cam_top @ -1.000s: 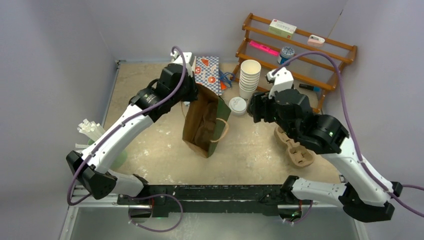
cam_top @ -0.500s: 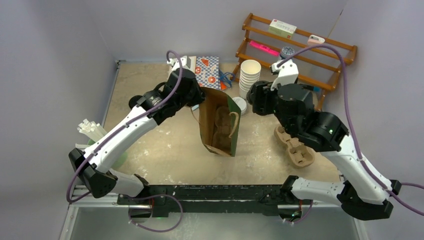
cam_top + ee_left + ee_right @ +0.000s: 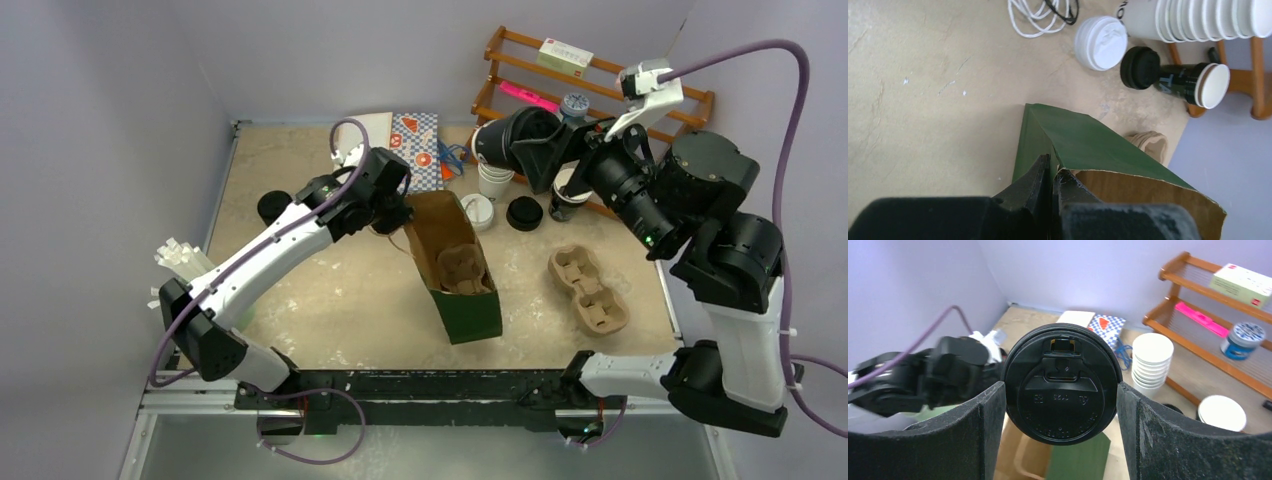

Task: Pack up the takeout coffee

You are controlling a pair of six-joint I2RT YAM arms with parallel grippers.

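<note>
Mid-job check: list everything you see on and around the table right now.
paper bag: 1, green outside, brown inside, open, mid-table
cup carriers: 2, tan; one inside the bag, one right of it
wooden rack: 1, brown, far right corner
black-lidded cup: 1, dark, held above the table
dark green cup: 1, white top, upright by the rack
white lid, black lid: 1 each, loose, between bag and rack
white cups: 1 nested stack, beside the rack
patterned packet: 1, blue-red-white, far edge
white sticks: 1 bundle, left edge
left claw: shut on the bag's rim
right claw: gripping the black-lidded cup
</note>
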